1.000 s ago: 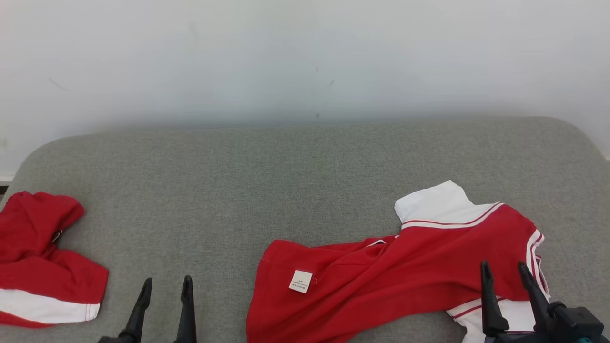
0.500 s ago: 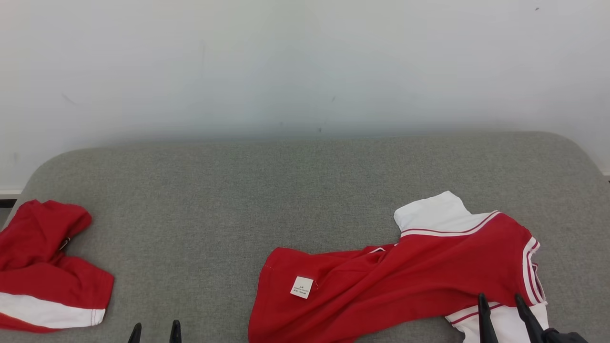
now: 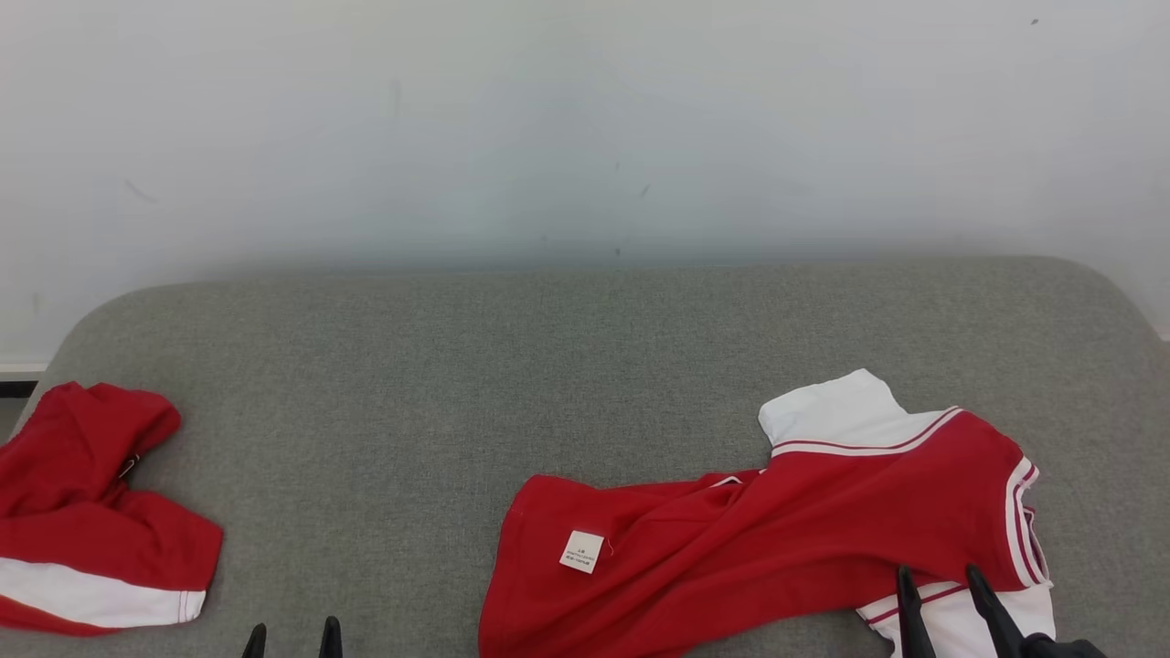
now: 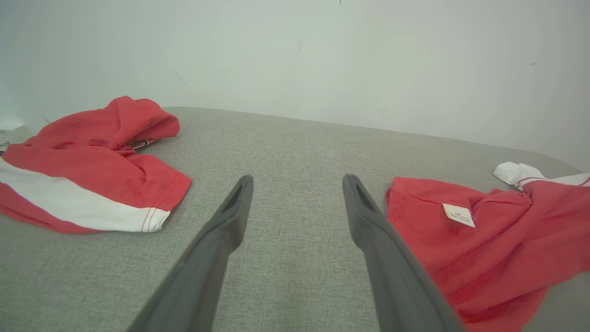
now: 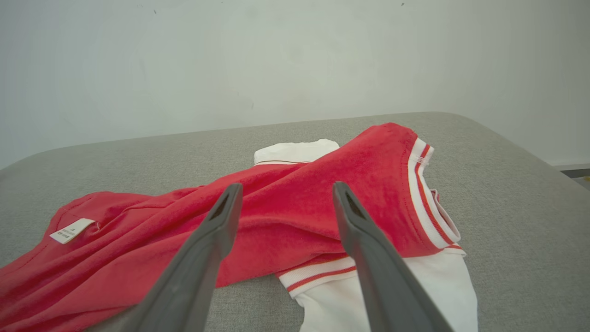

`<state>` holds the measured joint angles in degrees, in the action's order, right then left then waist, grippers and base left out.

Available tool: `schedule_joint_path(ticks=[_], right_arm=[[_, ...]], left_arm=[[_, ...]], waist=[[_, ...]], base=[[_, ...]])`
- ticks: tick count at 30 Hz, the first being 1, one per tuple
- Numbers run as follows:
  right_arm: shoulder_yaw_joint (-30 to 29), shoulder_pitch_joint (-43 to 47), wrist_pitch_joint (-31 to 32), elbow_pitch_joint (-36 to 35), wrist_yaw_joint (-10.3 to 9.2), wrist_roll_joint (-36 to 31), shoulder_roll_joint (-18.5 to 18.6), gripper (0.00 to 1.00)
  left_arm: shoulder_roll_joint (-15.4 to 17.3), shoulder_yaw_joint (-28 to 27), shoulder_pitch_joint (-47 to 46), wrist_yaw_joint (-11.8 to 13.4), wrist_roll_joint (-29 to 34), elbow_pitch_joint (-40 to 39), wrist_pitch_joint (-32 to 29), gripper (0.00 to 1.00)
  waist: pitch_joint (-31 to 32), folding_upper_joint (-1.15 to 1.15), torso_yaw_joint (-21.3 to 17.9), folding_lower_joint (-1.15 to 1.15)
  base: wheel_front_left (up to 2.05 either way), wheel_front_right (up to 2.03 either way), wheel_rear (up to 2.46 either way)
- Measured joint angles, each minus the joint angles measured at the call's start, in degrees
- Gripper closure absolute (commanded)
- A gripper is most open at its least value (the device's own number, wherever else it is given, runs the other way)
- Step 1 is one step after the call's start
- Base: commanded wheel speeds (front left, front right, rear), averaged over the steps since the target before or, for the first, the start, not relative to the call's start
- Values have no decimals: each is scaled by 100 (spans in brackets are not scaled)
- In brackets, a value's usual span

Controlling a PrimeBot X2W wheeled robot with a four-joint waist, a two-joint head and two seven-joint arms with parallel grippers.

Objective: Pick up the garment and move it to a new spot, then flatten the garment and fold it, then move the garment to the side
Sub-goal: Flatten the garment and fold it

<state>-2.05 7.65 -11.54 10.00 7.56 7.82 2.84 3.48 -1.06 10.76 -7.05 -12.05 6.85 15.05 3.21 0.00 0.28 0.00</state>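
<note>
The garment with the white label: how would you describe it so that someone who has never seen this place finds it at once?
A grey padded surface stands against a pale wall. On its right half lies a crumpled red garment with white striped trim. Unlike the other red garment at the left edge, it shows a white label.

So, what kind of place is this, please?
Probably a plain room for folding clothes: a grey padded surface against a bare white wall, a red shirt and another red garment on it.
</note>
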Motion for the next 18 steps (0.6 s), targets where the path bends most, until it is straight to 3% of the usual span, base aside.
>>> schedule_joint_path(ticks=[13,18], right_arm=[[4,-42,155,-67,0,5,0,0],[-143,-515,633,-55,-1,14,10,0]], left_arm=[[-37,4,-5,-35,80,164,0,0],[-44,331,-143,-36,-417,664,-1,0]], waist=[[-28,0,-38,0],[-103,0,-96,0]], base=[[0,0,0],[0,0,0]])
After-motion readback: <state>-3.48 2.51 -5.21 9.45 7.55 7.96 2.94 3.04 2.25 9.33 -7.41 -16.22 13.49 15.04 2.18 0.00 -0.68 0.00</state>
